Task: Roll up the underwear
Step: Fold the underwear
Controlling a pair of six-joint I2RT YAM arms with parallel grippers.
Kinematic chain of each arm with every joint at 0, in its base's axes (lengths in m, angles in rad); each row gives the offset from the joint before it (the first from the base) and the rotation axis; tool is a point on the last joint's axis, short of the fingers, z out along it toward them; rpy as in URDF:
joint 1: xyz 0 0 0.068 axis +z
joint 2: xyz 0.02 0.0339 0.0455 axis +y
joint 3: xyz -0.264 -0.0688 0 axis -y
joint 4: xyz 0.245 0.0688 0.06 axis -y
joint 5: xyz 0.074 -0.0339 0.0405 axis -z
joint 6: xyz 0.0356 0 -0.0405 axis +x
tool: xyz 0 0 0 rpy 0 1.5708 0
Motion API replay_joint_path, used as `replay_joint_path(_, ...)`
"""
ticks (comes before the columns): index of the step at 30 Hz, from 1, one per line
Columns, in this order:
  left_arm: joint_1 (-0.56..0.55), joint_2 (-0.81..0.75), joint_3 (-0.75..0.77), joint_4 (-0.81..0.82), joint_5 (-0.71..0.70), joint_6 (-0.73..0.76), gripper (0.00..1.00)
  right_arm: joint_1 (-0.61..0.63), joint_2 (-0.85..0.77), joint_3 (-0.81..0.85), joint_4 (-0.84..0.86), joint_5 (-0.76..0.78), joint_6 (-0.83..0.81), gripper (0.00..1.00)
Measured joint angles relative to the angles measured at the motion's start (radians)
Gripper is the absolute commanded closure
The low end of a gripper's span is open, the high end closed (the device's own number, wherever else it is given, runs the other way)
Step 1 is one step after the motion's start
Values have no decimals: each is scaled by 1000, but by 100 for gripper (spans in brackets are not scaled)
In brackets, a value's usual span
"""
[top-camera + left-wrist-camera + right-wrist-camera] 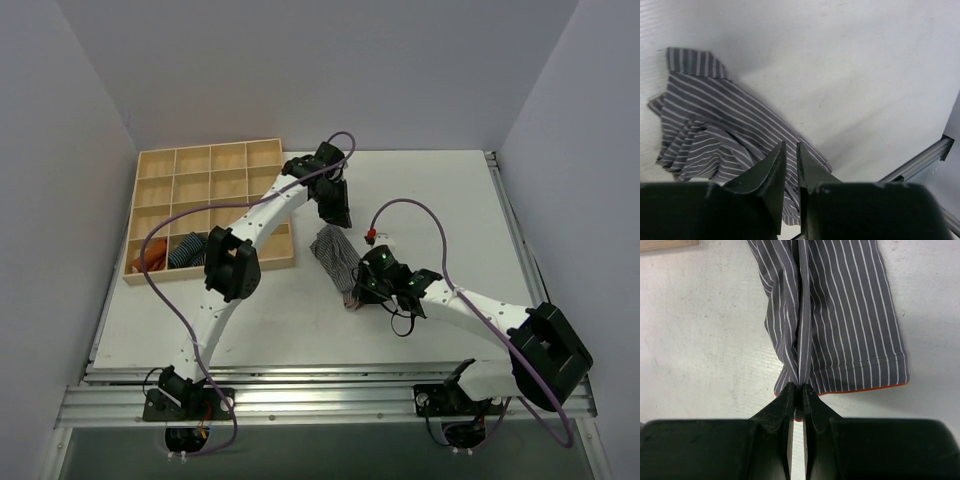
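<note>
The underwear (333,252) is a small grey cloth with thin white stripes and an orange hem, lying crumpled on the white table near its middle. My right gripper (358,290) is at its near end. In the right wrist view the gripper (796,388) is shut on a pinched fold of the underwear (850,315) at the hem. My left gripper (338,215) is over the cloth's far end. In the left wrist view its fingers (790,146) stand almost together above the underwear (715,125), with nothing seen gripped.
A wooden compartment tray (200,180) stands at the back left, holding an orange cloth (150,258) and a blue striped roll (185,250) in its near-left cells. A small red fitting on my right wrist's cable shows just right of the underwear. The table's metal rail (920,160) shows at the right.
</note>
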Motion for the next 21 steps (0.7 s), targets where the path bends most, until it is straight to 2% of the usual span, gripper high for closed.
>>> replay_joint_path(9,-34,45,24,60,142,28,88,-33,2,-6,0,0,-1,100)
replay_joint_path(14,-61,59,-70,69,154,61,97,-47,3,-6,0,0,-1,100)
replay_joint_path(21,-101,63,-186,89,154,107,98,-63,3,-18,0,-1,-1,100)
